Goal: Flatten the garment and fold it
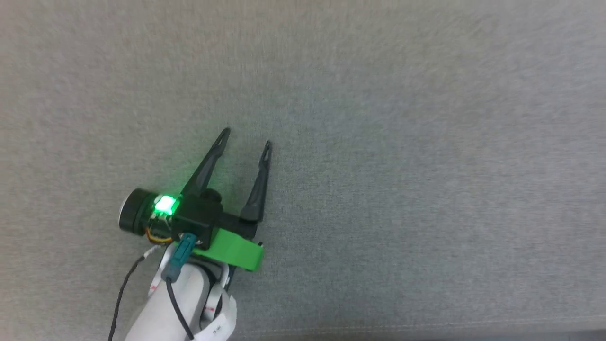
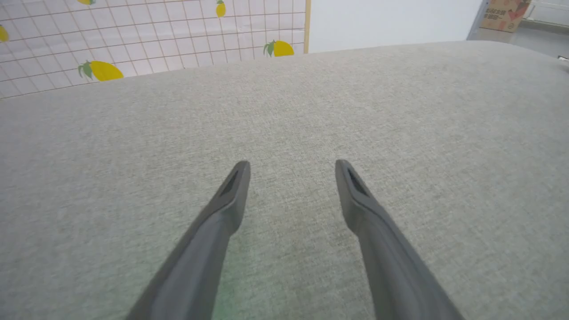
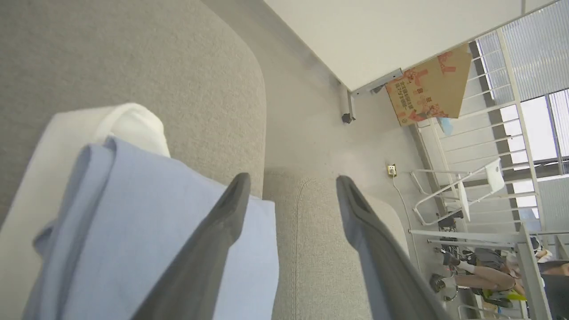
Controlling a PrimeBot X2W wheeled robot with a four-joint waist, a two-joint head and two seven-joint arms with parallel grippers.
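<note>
The garment, light blue, lies in a white container on the grey cushion in the right wrist view, at the lower left. My right gripper stands open above it, one finger over the blue cloth, the other over bare cushion, nothing between them. In the head view my left gripper lies low over bare grey fabric, open and empty, a green light on its wrist. The left wrist view shows the same left gripper with its fingers spread over plain cushion.
The grey cushion stretches wide around the left gripper. A seam and the cushion's rounded edge run beside the garment, with floor beyond. A cardboard box, a white rack and a lemon-print panel stand off the cushion.
</note>
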